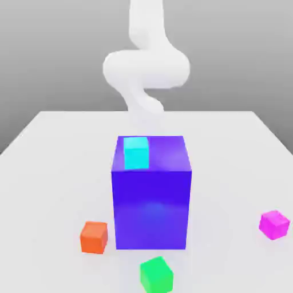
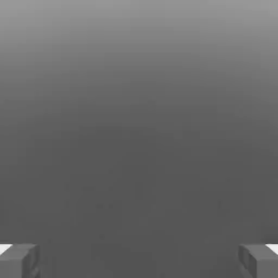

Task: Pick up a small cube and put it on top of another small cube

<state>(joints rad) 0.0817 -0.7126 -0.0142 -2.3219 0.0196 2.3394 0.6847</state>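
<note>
Looking from the exterior view, the magenta cube (image 1: pixel 273 224) sits on the white table (image 1: pixel 51 166) at the near right side, well apart from the big blue-purple block (image 1: pixel 151 194) that stands in the middle. The white arm (image 1: pixel 146 66) rises at the far side of the table, behind this block, so I judge that the coming move must carry the hand toward the near right and down, passing beside the block and not through it.

The gripper (image 2: pixel 139 260) appears in the hand view with its two grey fingertips (image 2: pixel 19 259) at opposite edges of the picture, so the jaws stand wide apart and nothing is between them. Behind them there is plain grey, so it seems the hand looks away from the table, but I cannot be sure of this.

The magenta cube is turned a little, with one corner toward the camera; it has no long axis, so the jaws should close across two flat opposite faces. The green cube (image 1: pixel 156 274) lies at the near edge, just in front of the block and a little to the right of its middle, well apart from the magenta one.

An orange cube (image 1: pixel 94 237) rests just beside the block on the near left, and a cyan cube (image 1: pixel 137 153) sits on top of the block. The table around the magenta cube is bare and flat, giving good room for the fingers to come down.
</note>
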